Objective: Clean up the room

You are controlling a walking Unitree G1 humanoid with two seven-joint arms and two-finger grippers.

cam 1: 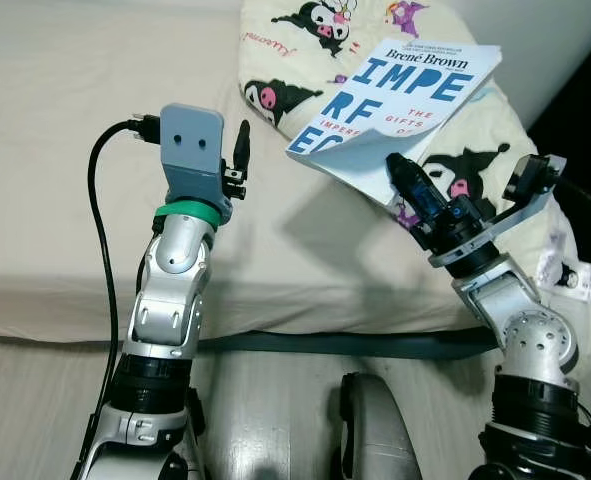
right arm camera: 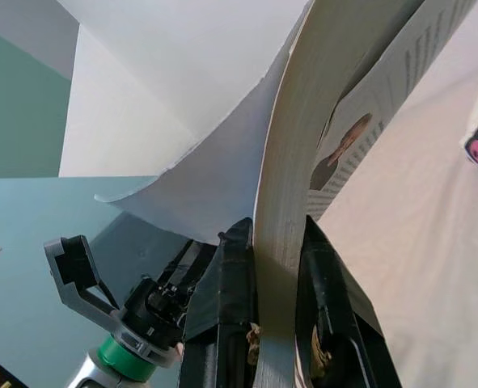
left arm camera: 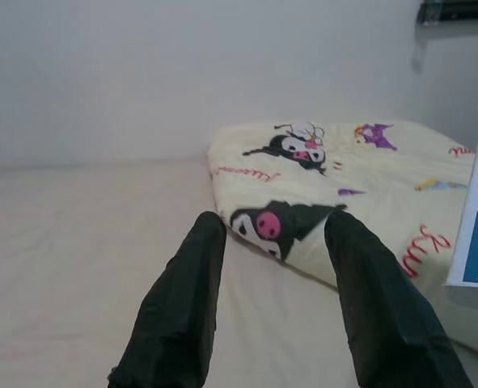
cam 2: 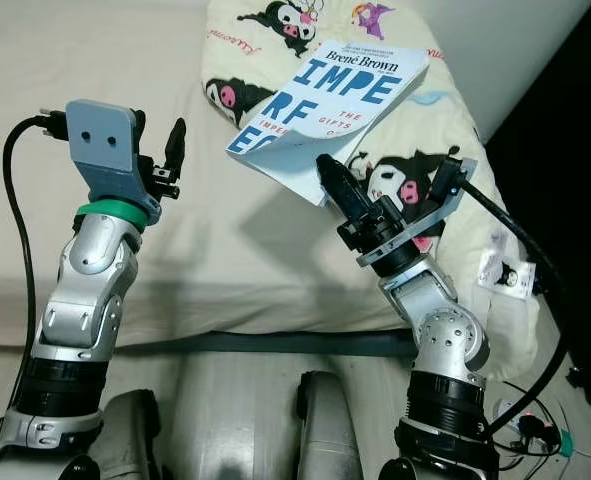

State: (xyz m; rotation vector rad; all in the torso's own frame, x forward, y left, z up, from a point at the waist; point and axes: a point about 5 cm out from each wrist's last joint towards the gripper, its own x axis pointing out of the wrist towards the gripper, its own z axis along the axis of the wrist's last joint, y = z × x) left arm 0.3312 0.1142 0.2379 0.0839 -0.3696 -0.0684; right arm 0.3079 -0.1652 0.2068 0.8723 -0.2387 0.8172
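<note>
Right pincer (right arm camera: pixel 275 323) clamped on lower edge of paperback book (cam 1: pixel 395 95), lifted tilted above printed pillow (cam 2: pixel 395 170), front cover curling loose. Left pincer (left arm camera: pixel 275 267) held apart, gripping nothing, raised over bare bed sheet (cam 1: pixel 55 150) beside pillow edge. Open mattress room left of pillow.

the book (cam 1: pixel 395 95) cover reads "brené brown" in small black type at its top, then large blue letters "impe", "rf" and "ec", each cut off, with small red words "the gifts of" and "impe" beside them. the cartoon-print pillow (cam 1: pixel 295 40) carries red cursive script too small to read.
</note>
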